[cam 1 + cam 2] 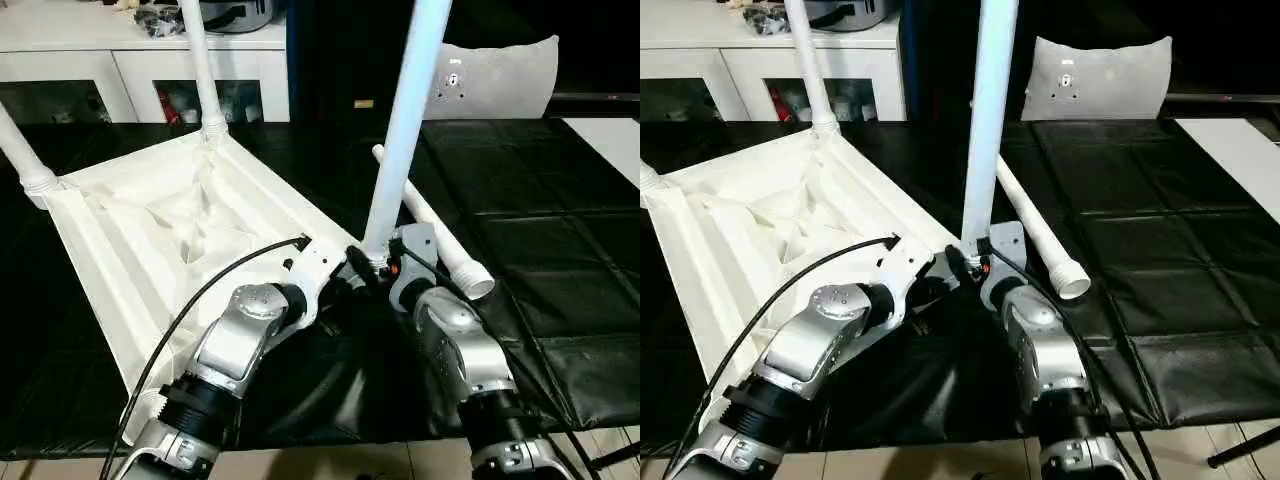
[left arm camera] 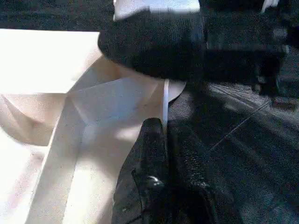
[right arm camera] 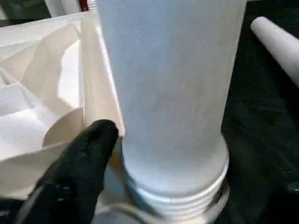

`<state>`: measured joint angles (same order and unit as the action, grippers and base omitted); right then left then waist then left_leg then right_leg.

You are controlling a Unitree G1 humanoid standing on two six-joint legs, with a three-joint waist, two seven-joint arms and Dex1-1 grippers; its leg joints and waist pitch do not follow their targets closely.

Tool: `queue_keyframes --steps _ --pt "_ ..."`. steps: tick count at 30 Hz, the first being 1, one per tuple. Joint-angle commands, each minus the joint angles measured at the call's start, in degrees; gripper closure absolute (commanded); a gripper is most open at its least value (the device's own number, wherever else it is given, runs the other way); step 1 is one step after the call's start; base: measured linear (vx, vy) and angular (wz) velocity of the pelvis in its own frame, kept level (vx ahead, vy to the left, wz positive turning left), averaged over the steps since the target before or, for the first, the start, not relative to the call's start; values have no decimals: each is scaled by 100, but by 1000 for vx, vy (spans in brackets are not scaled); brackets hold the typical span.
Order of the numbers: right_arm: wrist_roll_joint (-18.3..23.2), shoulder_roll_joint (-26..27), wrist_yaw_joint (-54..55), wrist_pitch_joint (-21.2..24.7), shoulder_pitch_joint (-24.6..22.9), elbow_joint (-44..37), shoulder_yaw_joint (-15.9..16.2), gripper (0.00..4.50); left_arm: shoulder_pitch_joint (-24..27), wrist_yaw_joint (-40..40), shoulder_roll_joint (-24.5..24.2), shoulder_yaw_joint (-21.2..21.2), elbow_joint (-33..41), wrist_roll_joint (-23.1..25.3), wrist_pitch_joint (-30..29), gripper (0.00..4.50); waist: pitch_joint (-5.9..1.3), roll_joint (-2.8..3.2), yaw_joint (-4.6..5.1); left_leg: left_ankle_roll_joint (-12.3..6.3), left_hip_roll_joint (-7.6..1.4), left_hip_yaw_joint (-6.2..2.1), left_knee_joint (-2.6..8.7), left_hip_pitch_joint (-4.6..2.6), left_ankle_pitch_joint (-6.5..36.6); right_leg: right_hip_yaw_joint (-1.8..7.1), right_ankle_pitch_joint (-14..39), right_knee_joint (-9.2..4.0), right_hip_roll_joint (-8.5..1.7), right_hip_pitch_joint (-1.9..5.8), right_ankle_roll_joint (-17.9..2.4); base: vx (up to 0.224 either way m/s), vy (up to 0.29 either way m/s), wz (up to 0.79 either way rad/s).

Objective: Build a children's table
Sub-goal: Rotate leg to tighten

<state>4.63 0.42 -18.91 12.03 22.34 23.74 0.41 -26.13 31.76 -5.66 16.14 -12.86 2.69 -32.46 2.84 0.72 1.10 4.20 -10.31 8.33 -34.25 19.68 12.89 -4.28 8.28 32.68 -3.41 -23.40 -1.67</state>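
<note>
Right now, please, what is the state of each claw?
Left claw: closed, pinching the thin rim of the table top.
Right claw: at the base of the upright leg; partly open.

Black padded mat (image 1: pixel 560 290) carries the upturned white tabletop (image 1: pixel 150 230) and, just beside it, one loose leg (image 1: pixel 440 235) lying flat.

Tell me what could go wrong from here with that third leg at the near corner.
1. The upright leg shows threads above the corner socket, so it looks only partly screwed in; it may tip.
2. The loose leg lies on the mat just beyond the right gripper and could roll if bumped.
3. The left gripper, shut on the tabletop rim, may shift the top.
</note>
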Motion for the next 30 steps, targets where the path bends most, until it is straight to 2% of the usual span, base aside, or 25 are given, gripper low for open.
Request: queue_keyframes --steps 1,3,4,7,9,10,12,14,16,18,19,21,23,24,27,28,30 --pt "120 -8 -367 28 -181 91 294 45 -176 43 -87 -30 67 -6 237 450 -373 13 -59 -526 -179 -4 380 122 614 237 1521 -348 -424 401 -1185 0 0 0" --pt "154 -82 -491 -52 -220 27 288 25 -159 158 -160 -7 71 -13 268 450 -358 11 -50 -505 -183 0 385 112 721 235 1686 -367 -418 388 -1137 0 0 0" --pt "231 -312 -892 -169 -340 -147 273 21 -93 483 -340 65 88 -46 359 450 -349 19 -52 -479 -185 1 391 100 822 237 1872 -390 -415 376 -1080 0 0 0" --pt "334 -877 -1679 -343 -534 -428 282 4 34 1057 -697 222 126 -106 527 450 -354 19 -97 -508 -201 -6 388 97 819 243 1831 -375 -409 385 -1055 0 0 0" --pt "382 -1130 -2021 -371 -571 -522 288 4 75 1307 -867 315 145 -129 641 450 -354 22 -111 -548 -204 5 382 100 811 249 1685 -362 -408 379 -1131 0 0 0" --pt "458 -1398 -2421 -353 -590 -623 297 4 115 1653 -1081 452 181 -173 812 450 -344 22 -136 -548 -203 6 385 91 872 247 1812 -368 -415 378 -1144 0 0 0" --pt "508 -1554 -2646 -306 -581 -666 300 4 143 1933 -1233 567 215 -191 984 450 -335 21 -156 -545 -207 4 391 86 923 250 1946 -379 -414 367 -1109 0 0 0" --pt "539 -1981 -3314 -342 -560 -751 480 4 196 2510 -1552 771 236 -198 1343 450 -329 31 -194 -525 -220 -6 399 60 1001 250 2129 -389 -419 352 -1051 0 0 0" --pt "488 -2166 -3584 -474 -540 -782 624 4 228 2839 -1688 835 278 -272 1522 450 -313 22 -228 -500 -223 11 399 44 1064 254 2261 -404 -419 331 -1042 0 0 0" --pt "502 -2303 -3880 -546 -509 -818 742 4 250 3134 -1835 913 325 -326 1644 450 -316 28 -294 -461 -232 21 402 22 1018 263 2276 -404 -422 310 -1021 0 0 0" --pt "524 -2365 -4126 -598 -454 -807 806 4 258 3369 -1971 999 359 -337 1742 450 -331 30 -326 -438 -246 12 410 24 980 267 2136 -365 -426 324 -1053 0 0 0" --pt "514 -2398 -4329 -654 -378 -767 888 4 255 3529 -2084 1074 365 -315 1838 450 -329 12 -337 -432 -250 11 418 31 943 270 1985 -337 -417 329 -1111 0 0 0" --pt "468 -2403 -4487 -656 -279 -692 1006 4 241 3631 -2164 1122 348 -299 1906 450 -330 23 -352 -410 -257 19 417 17 902 281 1874 -327 -423 323 -1156 0 0 0" --pt "470 -2408 -4523 -648 -257 -678 1036 31 238 3665 -2185 1129 336 -300 1937 450 -333 2 -357 -407 -256 18 416 15 886 279 1852 -319 -418 326 -1170 0 0 0" --pt "473 -2371 -4614 -614 -148 -547 1122 39 223 3743 -2229 1144 308 -288 2004 450 -339 9 -384 -384 -248 27 410 25 800 291 1765 -307 -427 341 -1187 0 0 0" --pt "515 -2325 -4669 -555 -83 -472 1152 55 226 3790 -2258 1128 289 -286 2057 450 -337 -13 -381 -383 -243 27 410 35 803 290 1796 -309 -430 347 -1180 0 0 0" --pt "577 -2294 -4751 -456 -44 -442 1179 68 227 3808 -2280 1114 268 -277 2096 450 -338 -9 -383 -359 -239 28 409 36 828 288 1905 -319 -435 350 -1148 0 0 0"
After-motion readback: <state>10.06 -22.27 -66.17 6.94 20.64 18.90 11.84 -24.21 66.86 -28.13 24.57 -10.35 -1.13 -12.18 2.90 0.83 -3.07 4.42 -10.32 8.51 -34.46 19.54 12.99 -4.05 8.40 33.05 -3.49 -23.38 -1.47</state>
